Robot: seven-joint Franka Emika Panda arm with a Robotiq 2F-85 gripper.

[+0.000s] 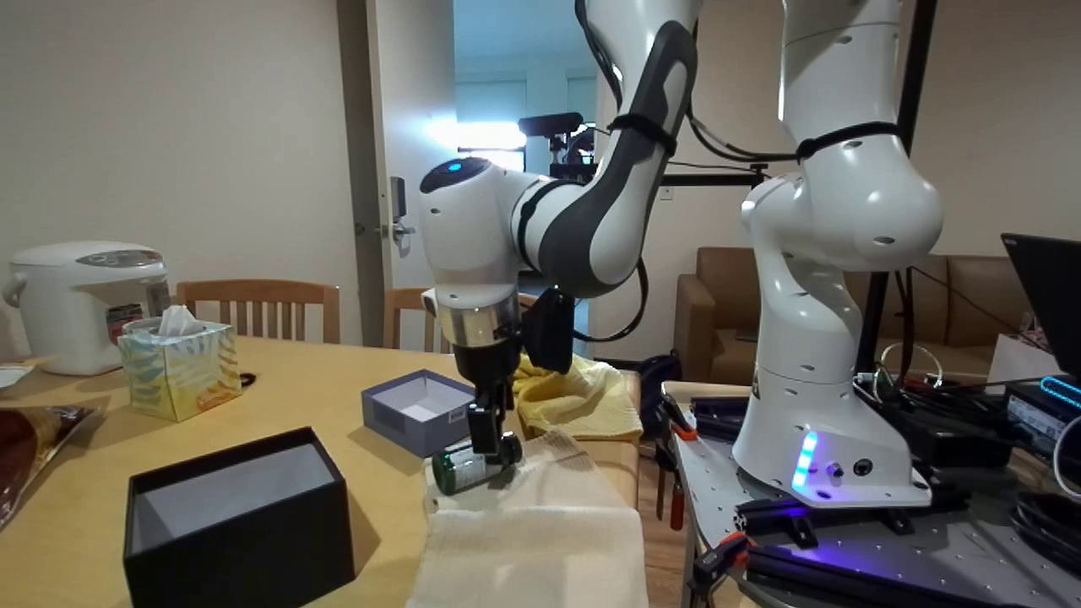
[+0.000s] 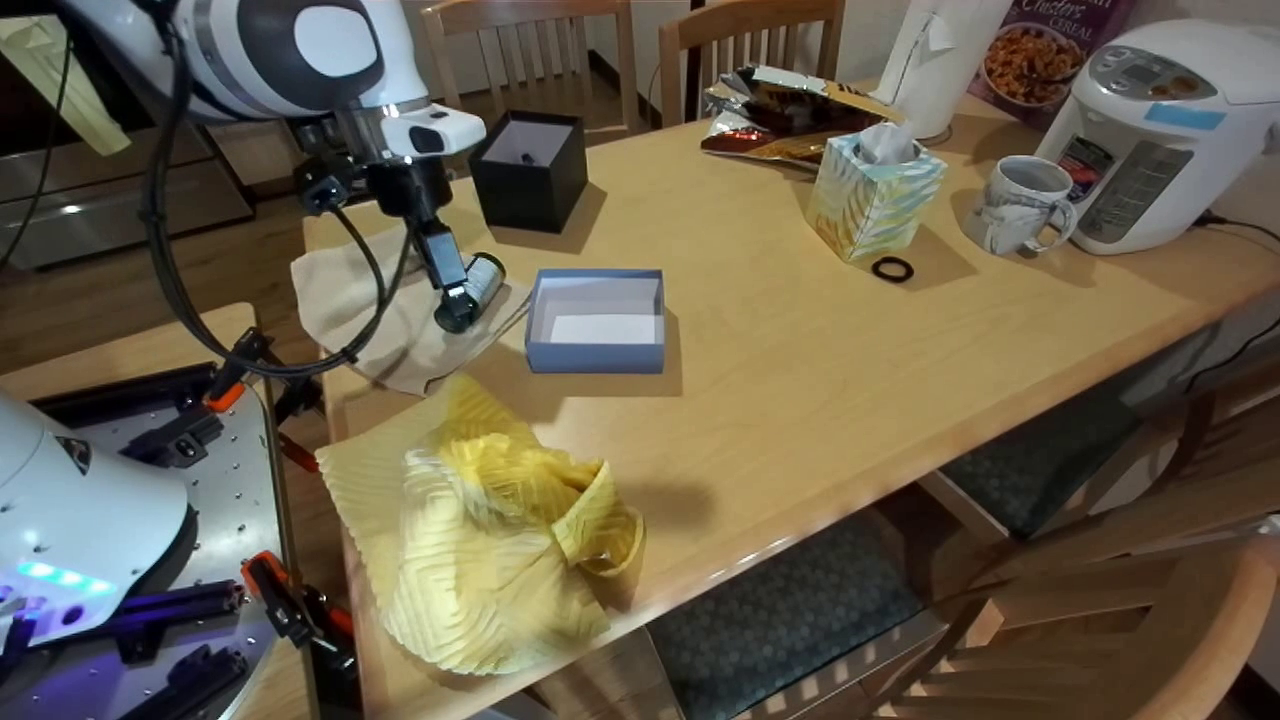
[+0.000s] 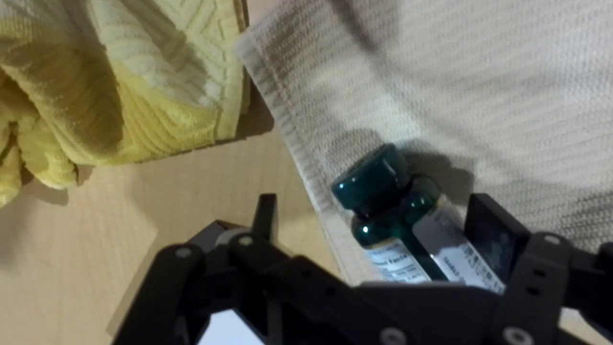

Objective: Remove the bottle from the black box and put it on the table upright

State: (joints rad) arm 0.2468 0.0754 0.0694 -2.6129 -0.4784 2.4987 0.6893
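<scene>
The dark green bottle [image 3: 383, 225] with a light label and dark cap lies on its side on the beige cloth [image 3: 479, 96], outside the black box. The bottle also shows in both exterior views [image 1: 460, 469] [image 2: 485, 280]. My gripper [image 3: 373, 196] points down with its fingers spread around the bottle. A gap shows on the left finger's side; the right finger is close beside the label, and contact cannot be told. The bottle's lower end is hidden in the wrist view. The black box [image 1: 245, 549] [image 2: 530, 190] stands open-topped on the tan table [image 1: 287, 380].
A low blue-grey box [image 1: 418, 414] [image 2: 595, 358] stands close beside the bottle. A crumpled yellow towel [image 2: 490, 570] [image 3: 143, 96] lies near the table's edge. A tissue box [image 1: 181, 371], a white water boiler [image 1: 89, 304], a mug [image 2: 1020, 205] and snack bags [image 2: 770, 115] stand farther off.
</scene>
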